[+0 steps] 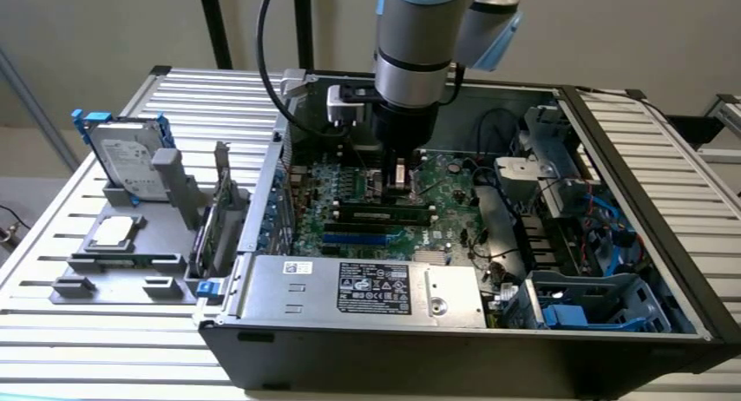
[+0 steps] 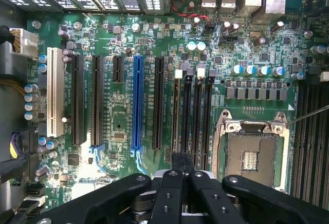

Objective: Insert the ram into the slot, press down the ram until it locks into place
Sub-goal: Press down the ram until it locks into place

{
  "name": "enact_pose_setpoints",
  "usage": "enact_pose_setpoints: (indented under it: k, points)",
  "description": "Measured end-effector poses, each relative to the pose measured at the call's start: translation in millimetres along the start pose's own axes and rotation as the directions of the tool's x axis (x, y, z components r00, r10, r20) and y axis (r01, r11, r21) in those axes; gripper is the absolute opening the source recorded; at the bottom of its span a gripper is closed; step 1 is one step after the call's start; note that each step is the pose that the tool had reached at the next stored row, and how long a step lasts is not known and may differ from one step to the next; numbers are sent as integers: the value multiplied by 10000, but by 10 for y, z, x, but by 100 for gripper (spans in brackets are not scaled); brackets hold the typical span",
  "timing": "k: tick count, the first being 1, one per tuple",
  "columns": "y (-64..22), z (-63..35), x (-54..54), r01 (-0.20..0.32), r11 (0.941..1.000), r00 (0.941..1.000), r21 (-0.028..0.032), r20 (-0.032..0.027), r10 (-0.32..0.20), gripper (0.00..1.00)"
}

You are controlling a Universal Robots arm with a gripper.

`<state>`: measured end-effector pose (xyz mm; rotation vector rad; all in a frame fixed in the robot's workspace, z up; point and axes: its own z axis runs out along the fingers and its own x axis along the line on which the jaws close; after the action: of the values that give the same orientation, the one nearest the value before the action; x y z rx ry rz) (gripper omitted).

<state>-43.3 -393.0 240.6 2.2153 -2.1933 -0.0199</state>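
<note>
A hard drive (image 1: 125,154) stands in a grey holder on the slatted worktop (image 1: 104,331), at the exterior view's left. Beside it is an open computer case (image 1: 463,349), and a robot arm (image 1: 422,36) reaches down into it. The ram (image 1: 377,213) appears to stand on edge in a black slot (image 1: 330,214), its long axis running left to right just behind the blue slot (image 1: 364,239). The jaws hang close above the board just beyond the stick, over its right half. They look pressed together and seem to grip nothing.
</note>
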Motion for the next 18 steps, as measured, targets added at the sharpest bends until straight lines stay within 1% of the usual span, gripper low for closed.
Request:
enact_pose_setpoints:
  k: [5,14,18]
  points:
    - [-1,44,-1,-1,10000,10000,0,0,1,11]
    - [-2,87,-1,0,10000,10000,0,0,0,11]
    - [-2,109,0,0,10000,10000,-4,-9,0,11]
